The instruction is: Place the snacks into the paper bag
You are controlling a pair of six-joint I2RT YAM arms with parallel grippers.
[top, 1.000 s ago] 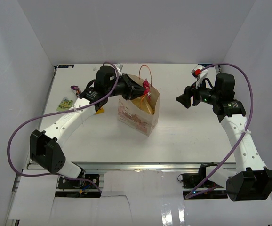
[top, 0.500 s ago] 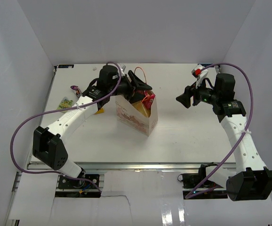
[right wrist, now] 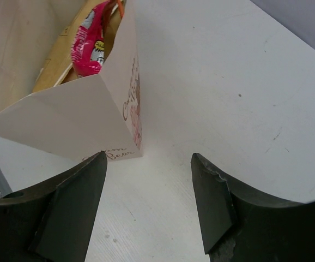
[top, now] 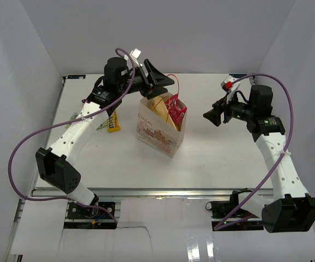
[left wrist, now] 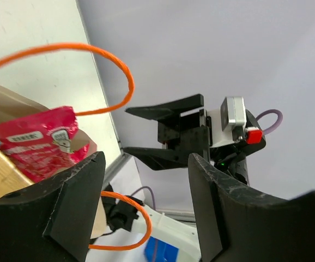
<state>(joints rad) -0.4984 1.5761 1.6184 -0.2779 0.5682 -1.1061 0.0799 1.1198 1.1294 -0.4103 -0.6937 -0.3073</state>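
Note:
The paper bag (top: 158, 131) stands upright mid-table with its mouth open. Inside it lean the golden chip bag (top: 156, 103) and a red-pink packet (top: 176, 109), which pokes out at the top. My left gripper (top: 163, 77) hovers open and empty above the bag's far rim. In the left wrist view the red-pink packet (left wrist: 37, 144) and an orange handle (left wrist: 97, 52) lie just beyond the open left gripper (left wrist: 145, 164). My right gripper (top: 210, 115) stands open to the right of the bag, holding nothing. The right wrist view shows the paper bag (right wrist: 65, 117) with the red-pink packet (right wrist: 89, 41) in it.
A yellow candy packet (top: 113, 123) lies on the table left of the bag, partly under my left arm, with a bit of green packet (top: 101, 126) beside it. White walls close in the table on three sides.
My left gripper opened and let go of the red-pink packet, which now rests in the bag. It then rose up and back from the bag's mouth. The right arm stayed still.

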